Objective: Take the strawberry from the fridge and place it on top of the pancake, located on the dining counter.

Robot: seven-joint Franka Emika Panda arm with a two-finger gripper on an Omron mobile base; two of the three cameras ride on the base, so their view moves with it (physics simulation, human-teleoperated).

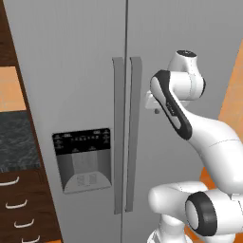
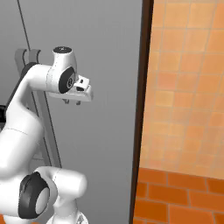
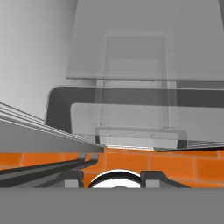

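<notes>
The tall grey fridge (image 1: 80, 71) stands right in front of me with both doors shut. Its two long handles (image 1: 126, 135) meet at the middle seam, and the black dispenser panel (image 1: 83, 142) sits on the left door. My gripper (image 2: 72, 102) hangs in front of the right door (image 2: 105, 52), pointing down, a little right of the handles and apart from them. In the hand view the gripper (image 3: 111, 179) is open, with nothing between its fingertips (image 3: 73, 178). The strawberry, the pancake and the dining counter are out of view.
Left of the fridge is a dark-topped wall counter (image 1: 16, 142) over brown drawers (image 1: 21, 209). A dark brown panel (image 2: 142, 109) edges the fridge's right side, then an orange tiled wall (image 2: 188, 87). Orange brick floor (image 2: 175, 197) lies below.
</notes>
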